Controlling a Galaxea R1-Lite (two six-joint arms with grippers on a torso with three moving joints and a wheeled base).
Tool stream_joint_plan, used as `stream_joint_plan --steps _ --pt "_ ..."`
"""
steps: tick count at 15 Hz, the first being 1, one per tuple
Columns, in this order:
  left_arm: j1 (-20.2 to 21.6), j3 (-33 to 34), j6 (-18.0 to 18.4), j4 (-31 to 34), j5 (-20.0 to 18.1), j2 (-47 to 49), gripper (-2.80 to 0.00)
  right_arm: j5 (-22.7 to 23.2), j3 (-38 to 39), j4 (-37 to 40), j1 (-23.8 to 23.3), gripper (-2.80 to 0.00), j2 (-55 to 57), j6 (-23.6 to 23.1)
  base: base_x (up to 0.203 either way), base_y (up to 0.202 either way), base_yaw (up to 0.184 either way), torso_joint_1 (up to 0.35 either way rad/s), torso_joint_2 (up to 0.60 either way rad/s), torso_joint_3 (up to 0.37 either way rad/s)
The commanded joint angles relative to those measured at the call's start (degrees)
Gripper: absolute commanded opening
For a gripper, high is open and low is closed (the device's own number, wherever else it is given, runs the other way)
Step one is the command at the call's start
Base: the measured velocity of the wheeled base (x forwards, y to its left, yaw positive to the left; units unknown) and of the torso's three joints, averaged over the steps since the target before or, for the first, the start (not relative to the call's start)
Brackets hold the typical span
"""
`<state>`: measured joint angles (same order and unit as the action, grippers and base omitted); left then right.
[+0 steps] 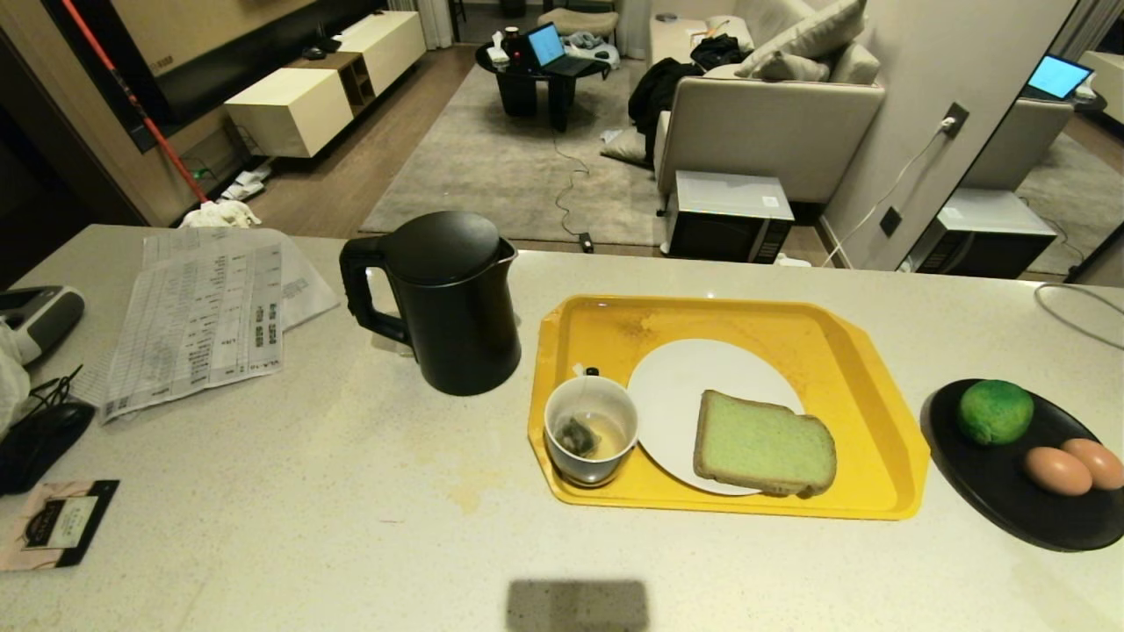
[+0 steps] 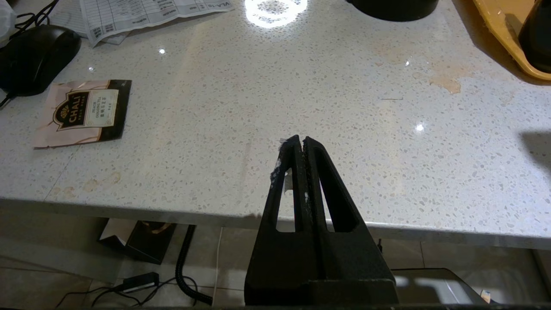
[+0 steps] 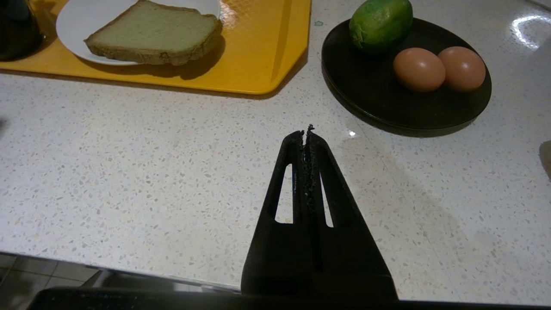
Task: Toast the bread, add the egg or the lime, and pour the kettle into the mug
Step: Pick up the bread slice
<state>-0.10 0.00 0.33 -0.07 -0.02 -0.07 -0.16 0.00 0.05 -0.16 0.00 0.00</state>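
Note:
The black kettle (image 1: 452, 303) stands on the counter, left of a yellow tray (image 1: 869, 395). On the tray sits the mug (image 1: 590, 430) with a tea bag and a little liquid in it. Beside the mug, the green bread (image 1: 764, 443) lies on a white plate (image 1: 676, 377). To the right, a black plate (image 1: 992, 491) holds the lime (image 1: 995, 411) and two plain brown eggs (image 1: 1058, 470). My left gripper (image 2: 300, 140) hangs shut over the counter's near edge. My right gripper (image 3: 305, 132) is shut too, short of the black plate (image 3: 379, 94).
Printed papers (image 1: 211, 307), a black mouse (image 1: 39, 439), a tea sachet (image 1: 57, 522) and a grey device (image 1: 35, 320) lie at the counter's left. A cable (image 1: 1080, 316) loops at the far right. Bare counter stretches between the tray and the near edge.

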Motion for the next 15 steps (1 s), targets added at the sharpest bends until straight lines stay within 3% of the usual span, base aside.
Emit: stream_joint_plan --steps 1,8,13,15 --pt "0.0 0.0 0.0 0.0 0.0 0.0 -2.8 0.1 0.1 0.0 0.0 -2.8 0.0 0.0 0.0 0.0 0.0 0.0 0.0 0.0" --pt "0.0 0.0 0.0 0.0 0.0 0.0 -2.8 -0.1 -2.8 -0.1 0.0 -2.8 8.4 -1.2 0.0 0.0 0.0 0.0 0.0 0.0" --pt "0.0 0.0 0.0 0.0 0.0 0.0 -2.8 0.8 -19.8 2.9 0.9 -2.8 27.3 -3.4 0.0 0.0 0.0 0.0 0.0 0.0" --pt "0.0 0.0 0.0 0.0 -0.1 0.0 -2.8 1.3 -31.1 14.0 1.4 -2.8 33.9 -5.5 0.0 0.0 0.0 0.0 0.0 0.0"
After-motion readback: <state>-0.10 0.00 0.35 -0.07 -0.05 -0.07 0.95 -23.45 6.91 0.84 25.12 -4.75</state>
